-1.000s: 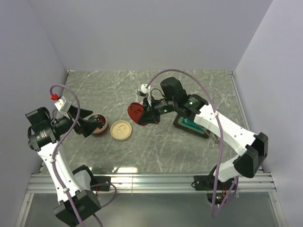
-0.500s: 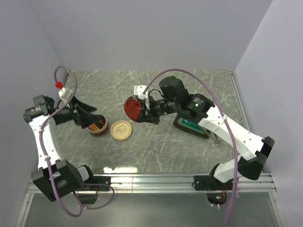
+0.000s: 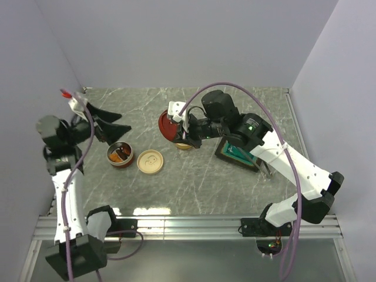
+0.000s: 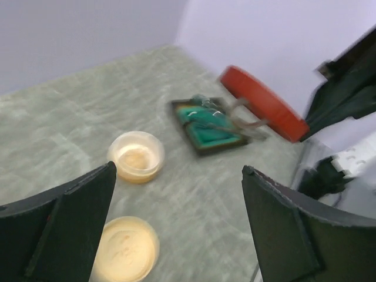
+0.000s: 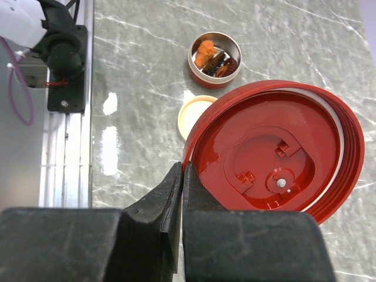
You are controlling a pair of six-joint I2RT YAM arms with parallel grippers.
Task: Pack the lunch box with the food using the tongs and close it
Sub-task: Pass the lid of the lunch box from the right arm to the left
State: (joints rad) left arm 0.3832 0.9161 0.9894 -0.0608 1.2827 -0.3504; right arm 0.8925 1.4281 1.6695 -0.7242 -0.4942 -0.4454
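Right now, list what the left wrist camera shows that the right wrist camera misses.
Only the left wrist view shows a green tray and an open tan bowl. Only the right wrist view shows the round container holding the food. Both show the red lid and the flat tan lid on the marble table.
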